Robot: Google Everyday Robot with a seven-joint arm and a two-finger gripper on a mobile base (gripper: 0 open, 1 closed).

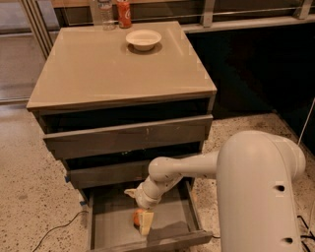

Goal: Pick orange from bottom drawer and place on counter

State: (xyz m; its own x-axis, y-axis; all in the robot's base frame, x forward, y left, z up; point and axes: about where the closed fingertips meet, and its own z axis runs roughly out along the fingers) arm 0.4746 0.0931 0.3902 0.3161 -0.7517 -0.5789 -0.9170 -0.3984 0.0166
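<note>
The bottom drawer of the grey cabinet is pulled out, and its flat grey floor shows. The orange lies on that floor near the middle, partly hidden by my gripper. My gripper reaches down into the drawer from the right and sits right against the orange, on its right side. The pale arm bends from the big white housing at lower right to the wrist over the drawer. Above, the glossy beige counter tops the cabinet.
A white bowl sits at the back of the counter, with a red soda can and a clear bottle behind it. Two grey drawers stand slightly open above the bottom one. A cable trails over the speckled floor at left.
</note>
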